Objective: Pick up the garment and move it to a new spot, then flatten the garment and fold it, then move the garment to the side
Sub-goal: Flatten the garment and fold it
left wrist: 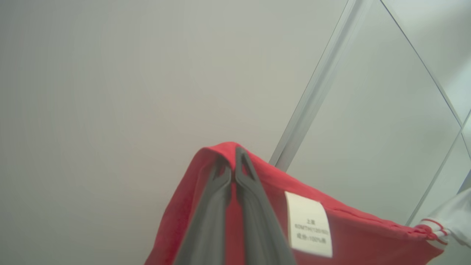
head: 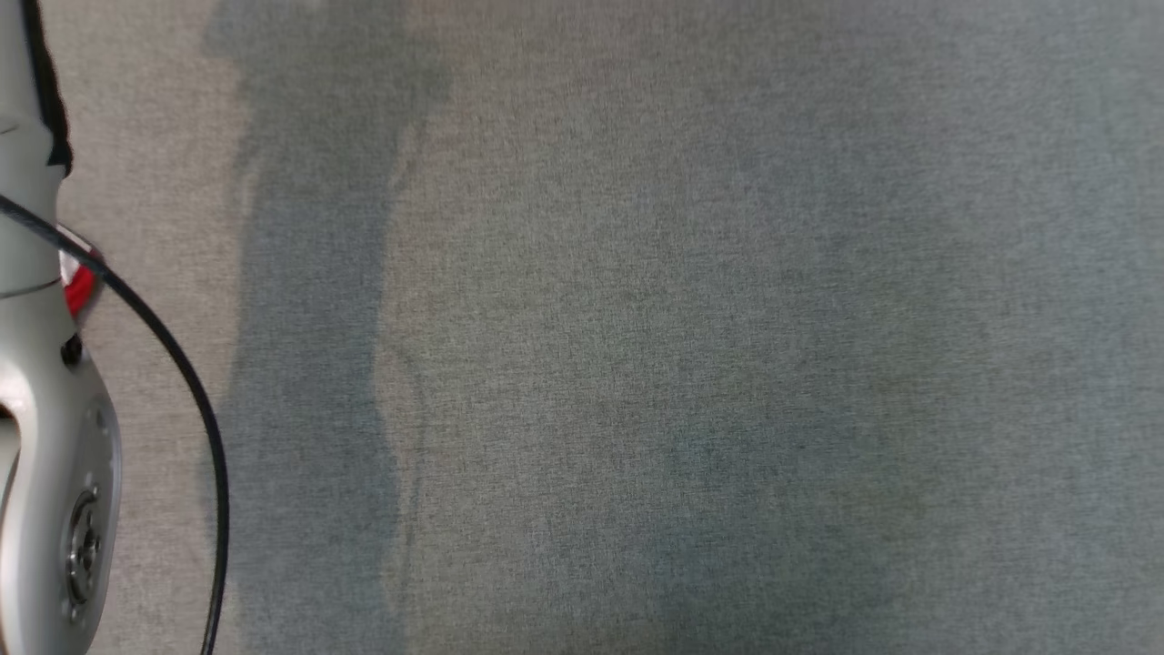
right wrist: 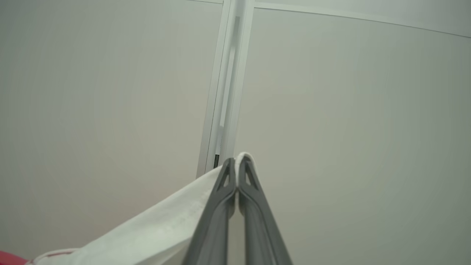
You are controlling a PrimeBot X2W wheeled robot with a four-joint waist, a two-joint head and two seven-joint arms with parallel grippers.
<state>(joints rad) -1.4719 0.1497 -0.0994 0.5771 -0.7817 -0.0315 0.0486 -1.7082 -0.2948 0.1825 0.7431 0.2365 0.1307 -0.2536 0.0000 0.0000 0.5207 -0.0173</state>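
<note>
While carrying the garment toward its new spot, starting at the left: pinching a fold of red cloth with the left gripper, fingers closed tight just beside the white label, and not loosening before laying down. Judging from the scrap of red beside the left forearm at the far left of the grey table, holding the garment up off the tabletop, strung between the two grippers rather than lying anywhere. Steering any hanging cloth away from the black cable near that forearm, for fear of snagging. Moving across to the right: gripping the white edge of the same garment with the right gripper, fingers likewise closed on cloth, catching only a thin rim past the tips, so probably the weaker hold of the two. Travelling both arms together at one pace, holding the span between them slack, dipping in the middle. Lowering the bottom hem onto the table first, then laying the rest flat away from it, and only then letting go.
</note>
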